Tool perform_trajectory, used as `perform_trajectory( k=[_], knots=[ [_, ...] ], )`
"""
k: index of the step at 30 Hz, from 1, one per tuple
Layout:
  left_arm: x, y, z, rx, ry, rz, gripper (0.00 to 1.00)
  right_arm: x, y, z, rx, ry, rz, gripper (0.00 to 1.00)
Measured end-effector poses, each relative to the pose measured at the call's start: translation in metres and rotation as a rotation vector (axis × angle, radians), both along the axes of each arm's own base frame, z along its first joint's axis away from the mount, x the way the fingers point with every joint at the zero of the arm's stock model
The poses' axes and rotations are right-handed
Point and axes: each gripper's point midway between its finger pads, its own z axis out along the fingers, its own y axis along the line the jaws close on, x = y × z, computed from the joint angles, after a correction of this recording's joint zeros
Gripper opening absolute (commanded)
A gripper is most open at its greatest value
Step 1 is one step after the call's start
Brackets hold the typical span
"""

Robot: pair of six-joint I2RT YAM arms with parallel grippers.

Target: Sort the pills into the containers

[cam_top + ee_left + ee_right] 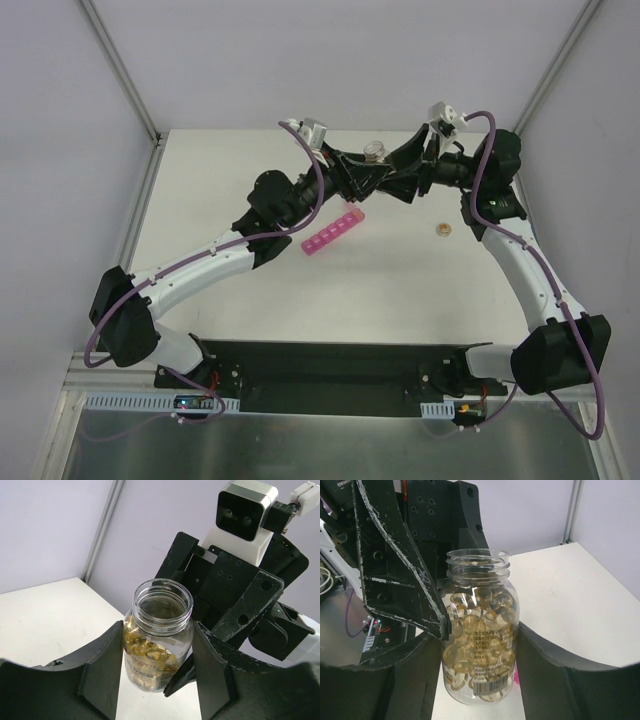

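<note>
A small clear bottle (pixel 375 151) with its mouth open is held upright above the table between both grippers. Amber pills (pixel 476 625) fill most of it; they also show in the left wrist view (pixel 150 649). My left gripper (pixel 159 647) is shut on the bottle (pixel 161 630), its fingers pressing both sides. My right gripper (pixel 479 645) is letting go of the bottle (pixel 480 645) on the opposite side. In the top view the left gripper (pixel 352 174) and right gripper (pixel 398 172) meet at the bottle. The pink pill organizer (pixel 335 232) lies on the table just below them, its end lid nearest the grippers open.
A small round tan object (pixel 440 230) lies on the table right of the organizer. Grey walls and metal frame posts (pixel 120 70) close off the table's back and sides. The left gripper's finger (pixel 395 570) stands close by the bottle in the right wrist view.
</note>
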Motion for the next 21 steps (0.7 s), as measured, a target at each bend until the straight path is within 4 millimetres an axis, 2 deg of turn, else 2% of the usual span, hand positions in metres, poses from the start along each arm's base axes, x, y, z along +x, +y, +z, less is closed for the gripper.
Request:
perform_trajectory(
  k=[3, 6, 15, 21],
  knots=[
    [-0.003, -0.002, -0.001, 0.011, -0.006, -0.016, 0.10, -0.002, 0.001, -0.002, -0.002, 0.001, 0.005, 0.80],
    [-0.006, -0.005, -0.004, 0.035, -0.020, -0.029, 0.10, -0.003, 0.002, -0.007, -0.010, 0.006, 0.009, 0.87],
    [-0.009, -0.001, -0.024, 0.169, -0.049, -0.024, 0.10, -0.004, -0.004, -0.040, -0.138, 0.008, -0.003, 0.96],
    [-0.018, 0.015, -0.034, 0.244, -0.089, -0.007, 0.09, -0.025, -0.028, -0.055, -0.326, -0.093, 0.014, 0.96]
  ],
)
